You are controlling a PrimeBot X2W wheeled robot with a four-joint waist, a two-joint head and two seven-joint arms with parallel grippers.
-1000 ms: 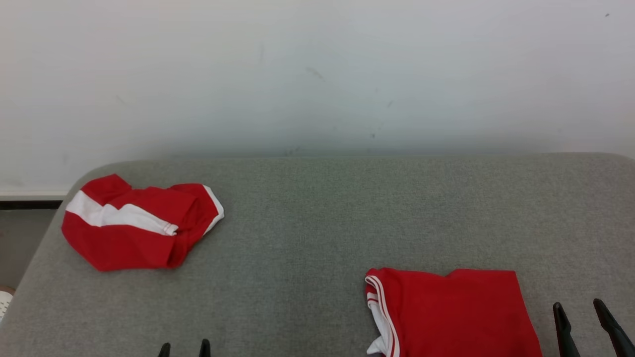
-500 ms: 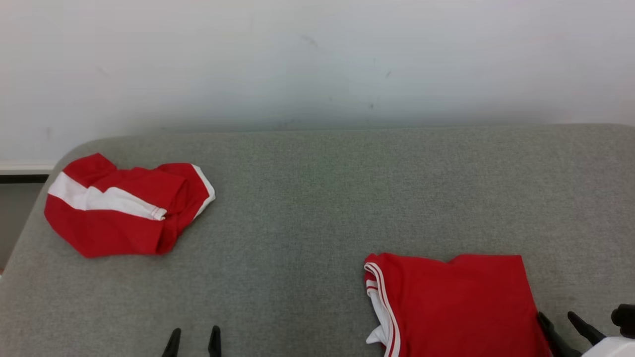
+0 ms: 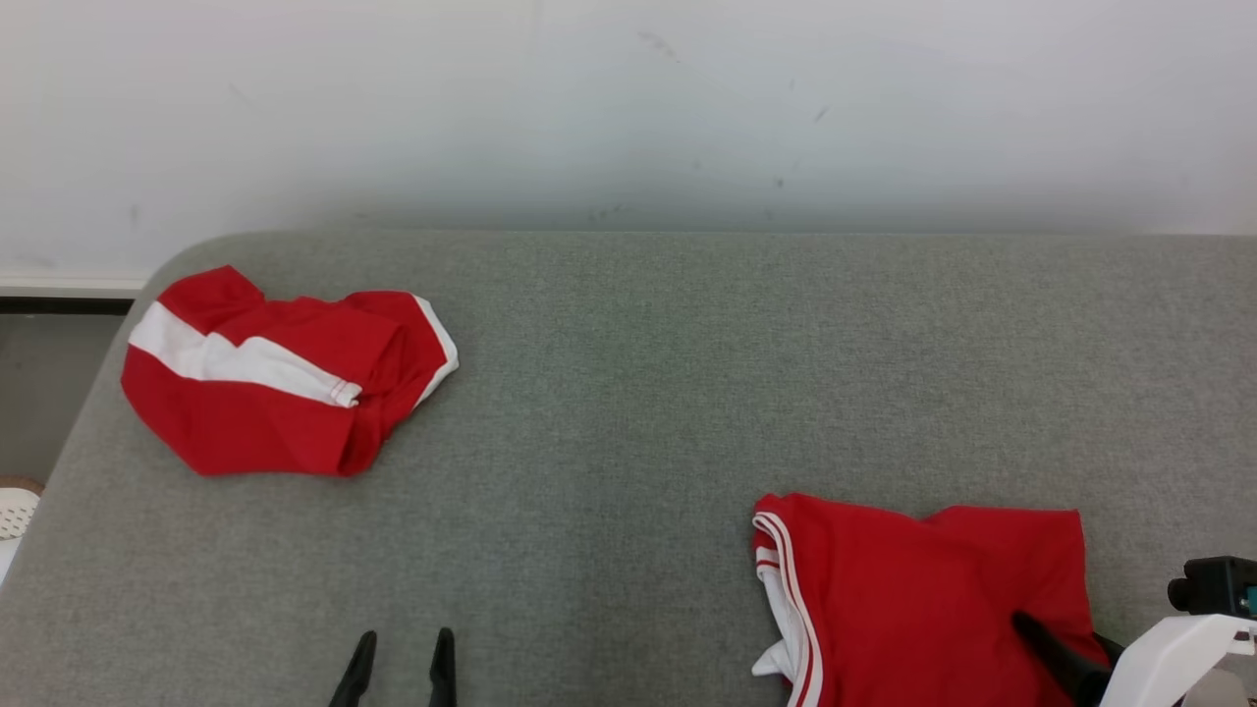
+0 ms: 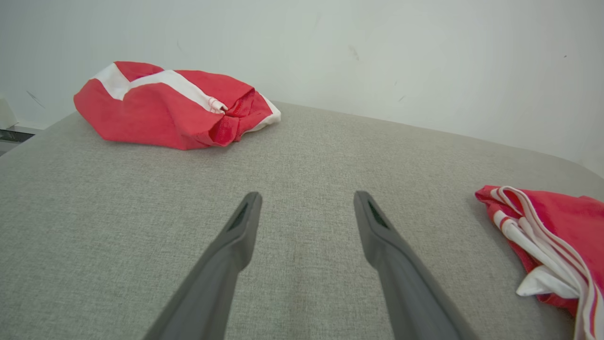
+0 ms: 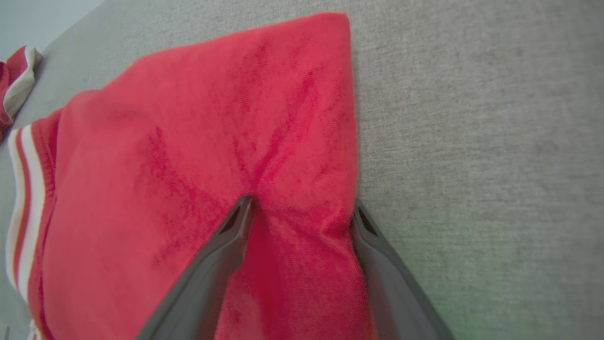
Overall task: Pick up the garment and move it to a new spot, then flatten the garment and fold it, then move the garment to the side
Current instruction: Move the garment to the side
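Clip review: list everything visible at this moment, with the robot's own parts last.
folded garment: one, red with white stripes, near right of the surface
crumpled garment: one, red with a white band, far left of the surface
padded surface: one, grey, under both garments
wall: one, white, behind the surface
perforated object: one, white, left edge, off the surface
left gripper: one, dark, open, over bare surface
right gripper: one, dark, open, astride the folded garment's edge

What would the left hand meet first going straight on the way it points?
Probably bare grey cushion just ahead of the left hand; the crumpled red garment lies left of that line, the folded red shirt right of it.
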